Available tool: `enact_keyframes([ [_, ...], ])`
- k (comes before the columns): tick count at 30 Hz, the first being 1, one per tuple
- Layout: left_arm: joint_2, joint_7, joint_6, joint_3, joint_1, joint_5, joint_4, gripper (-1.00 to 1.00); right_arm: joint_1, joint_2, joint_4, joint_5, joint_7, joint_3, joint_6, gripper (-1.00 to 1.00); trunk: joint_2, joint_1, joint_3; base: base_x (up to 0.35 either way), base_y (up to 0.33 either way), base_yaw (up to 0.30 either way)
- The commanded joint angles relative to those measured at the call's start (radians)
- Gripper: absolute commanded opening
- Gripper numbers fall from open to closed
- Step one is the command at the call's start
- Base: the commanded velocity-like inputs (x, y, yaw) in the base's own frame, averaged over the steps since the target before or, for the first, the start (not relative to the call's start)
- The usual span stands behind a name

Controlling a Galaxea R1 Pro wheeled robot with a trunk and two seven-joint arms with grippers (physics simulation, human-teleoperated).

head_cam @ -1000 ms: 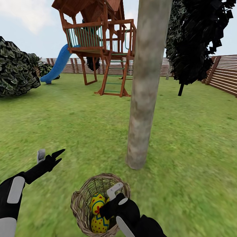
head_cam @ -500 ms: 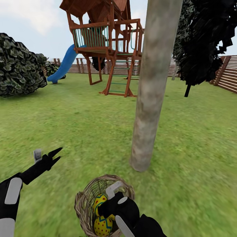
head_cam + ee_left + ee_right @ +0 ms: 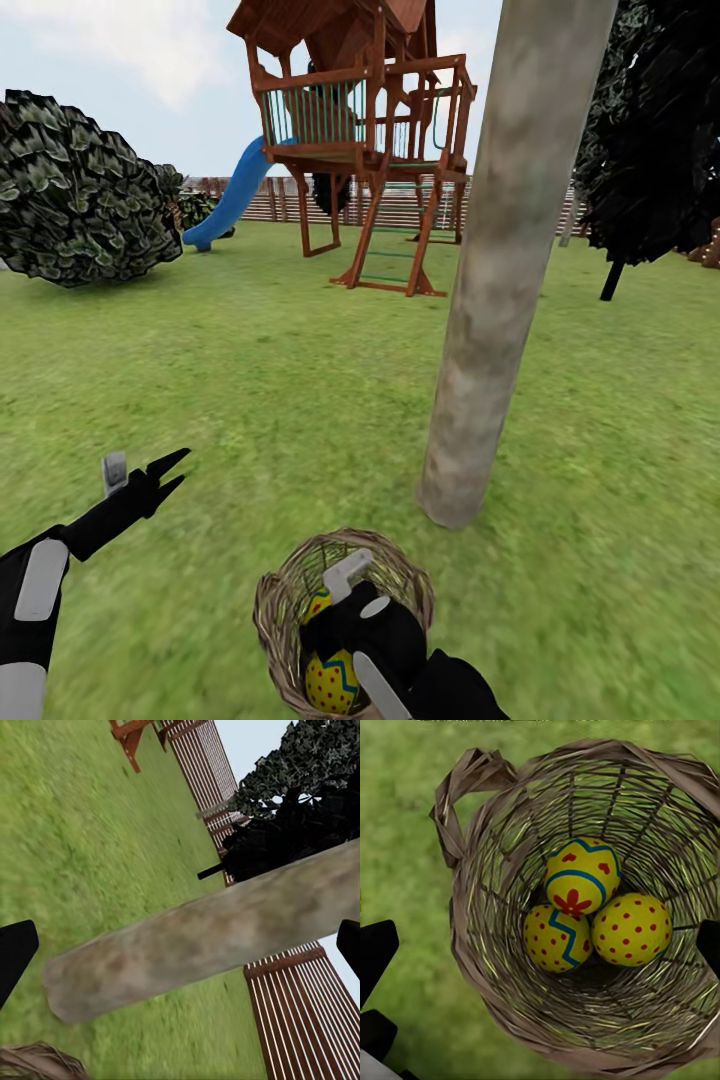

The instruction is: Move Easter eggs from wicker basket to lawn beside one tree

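Wicker, brown and open-woven, forms the basket (image 3: 472,945) that sits on the lawn (image 3: 250,400) near the foot of a thick grey-brown tree trunk (image 3: 490,300). Three yellow eggs (image 3: 585,911) lie together at its bottom: one with a red flower and blue bands (image 3: 580,875) rests on top of a zigzag-banded one (image 3: 556,937) and a red-dotted one (image 3: 631,930). A small loop handle (image 3: 461,795) sticks out from the rim. The right gripper (image 3: 345,600) hangs over the basket's mouth with its fingers spread apart and nothing between them. The left gripper (image 3: 165,475) is raised over bare grass, well apart from the basket, its fingers also spread and empty. Farther back stand a wooden play tower (image 3: 370,150) with a blue slide (image 3: 235,195), a round bush (image 3: 85,200), a dark tree (image 3: 655,140) and a slatted fence (image 3: 292,1020).
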Motion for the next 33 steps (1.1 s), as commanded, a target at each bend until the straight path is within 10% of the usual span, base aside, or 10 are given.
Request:
enact_keyframes([
  [1,0.000,-0.003,0.005,0.002,-0.001,0.000,0.000,1.00,-0.001,0.001,-0.001,-0.011,-0.010,0.001,0.003,1.00,0.000,0.000,-0.001,0.000,0.000,0.012],
  [13,0.001,-0.003,0.112,0.005,-0.001,0.000,-0.008,1.00,-0.248,0.057,0.202,-0.065,-0.049,-0.099,0.084,1.00,0.000,0.000,-0.001,0.000,0.000,0.001],
  [16,-0.001,-0.003,0.150,-0.002,-0.001,0.000,-0.011,1.00,-0.420,0.058,0.468,-0.317,-0.049,-0.103,0.079,1.00,0.000,0.000,-0.001,0.000,0.000,0.000],
  [20,-0.004,-0.007,0.146,0.001,-0.001,0.002,-0.050,1.00,-0.532,0.058,0.646,-0.480,-0.050,-0.102,0.075,1.00,0.000,0.000,-0.001,0.000,0.000,0.000],
  [33,-0.033,-0.029,0.143,0.010,-0.001,0.004,-0.120,1.00,-0.564,0.058,0.662,-0.517,-0.009,-0.097,0.075,1.00,-0.049,0.027,-0.023,0.000,0.000,0.000],
])
